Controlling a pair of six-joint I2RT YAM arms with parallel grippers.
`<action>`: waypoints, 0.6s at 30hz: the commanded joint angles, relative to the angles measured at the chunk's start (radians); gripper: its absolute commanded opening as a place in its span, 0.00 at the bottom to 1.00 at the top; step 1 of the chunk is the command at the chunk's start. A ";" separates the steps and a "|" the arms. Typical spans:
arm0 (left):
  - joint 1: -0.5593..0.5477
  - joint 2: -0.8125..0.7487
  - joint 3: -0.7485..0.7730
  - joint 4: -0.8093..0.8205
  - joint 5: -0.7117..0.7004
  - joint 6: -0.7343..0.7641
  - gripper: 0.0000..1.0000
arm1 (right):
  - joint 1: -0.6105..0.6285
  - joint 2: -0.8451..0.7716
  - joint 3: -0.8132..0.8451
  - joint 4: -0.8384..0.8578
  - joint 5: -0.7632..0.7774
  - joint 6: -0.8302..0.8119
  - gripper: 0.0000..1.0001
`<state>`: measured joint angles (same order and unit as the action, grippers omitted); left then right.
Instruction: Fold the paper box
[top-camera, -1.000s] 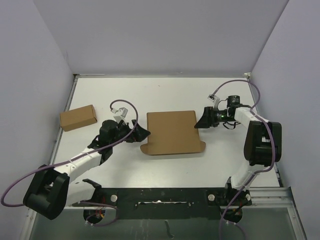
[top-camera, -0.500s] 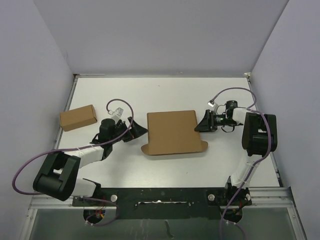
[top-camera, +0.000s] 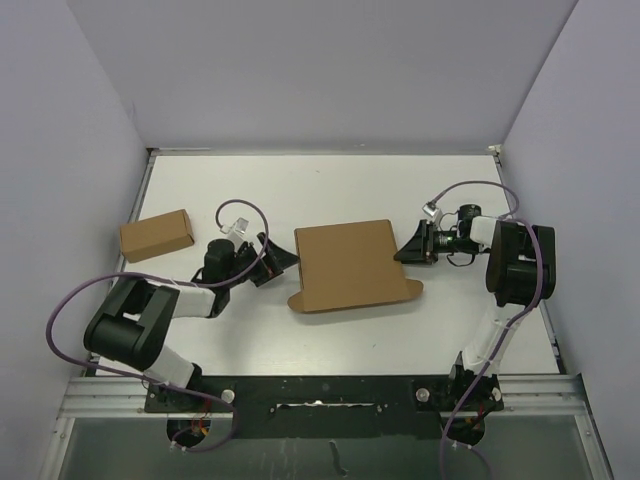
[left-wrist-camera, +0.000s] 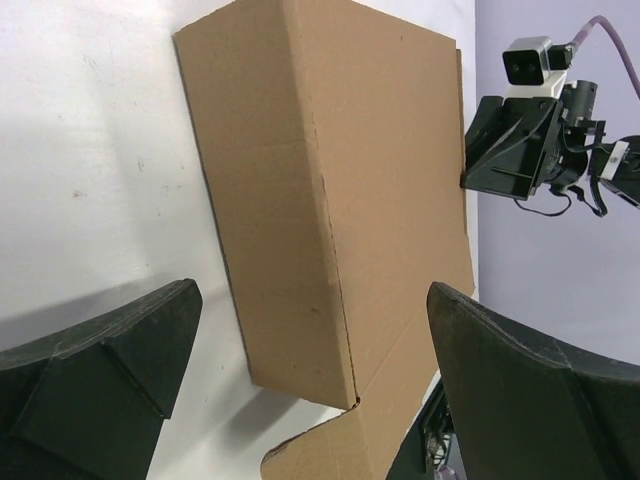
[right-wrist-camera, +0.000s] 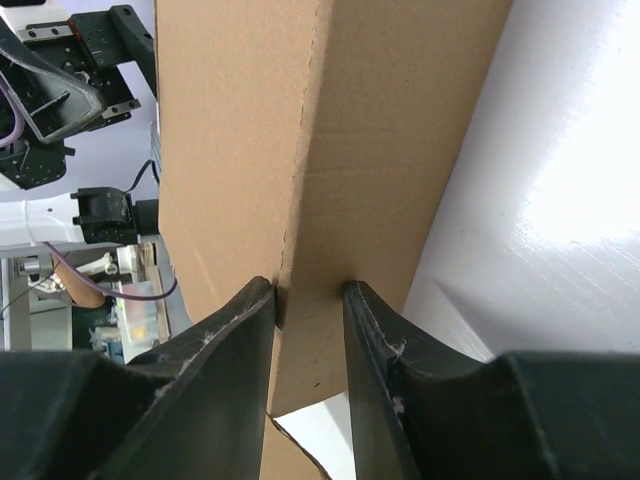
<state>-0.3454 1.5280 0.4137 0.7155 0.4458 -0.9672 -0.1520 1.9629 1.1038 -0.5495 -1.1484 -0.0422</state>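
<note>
The paper box (top-camera: 348, 264) lies flat-topped in the middle of the table, a plain brown cardboard mailer with a flap sticking out at its near edge. My right gripper (top-camera: 407, 249) is at its right side, and in the right wrist view my right gripper (right-wrist-camera: 308, 292) is shut on the upright cardboard edge of the paper box (right-wrist-camera: 300, 130). My left gripper (top-camera: 282, 262) stands open just left of the box, apart from it. In the left wrist view the paper box (left-wrist-camera: 330, 190) fills the space ahead of my left gripper (left-wrist-camera: 312, 300), whose fingers are spread wide.
A much smaller brown cardboard box (top-camera: 156, 235) sits near the table's left edge. Purple walls close in the table on the left, right and back. Both arms' cables loop over the table beside the box.
My right gripper has closed onto the box's right edge. The box has turned slightly, its near right corner moving right. My left gripper has opened a little wider and its arm has folded back.
</note>
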 joint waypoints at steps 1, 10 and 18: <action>-0.015 0.045 -0.001 0.130 0.006 -0.050 0.98 | -0.013 0.037 0.014 0.008 0.088 -0.022 0.27; -0.046 0.170 -0.007 0.242 -0.012 -0.112 0.98 | -0.037 0.056 0.021 -0.018 0.124 -0.039 0.25; -0.077 0.228 -0.002 0.373 -0.012 -0.168 0.98 | -0.040 0.065 0.023 -0.026 0.131 -0.044 0.25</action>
<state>-0.4065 1.7309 0.4076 0.9546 0.4377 -1.1027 -0.1787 1.9930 1.1213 -0.5922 -1.1755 -0.0410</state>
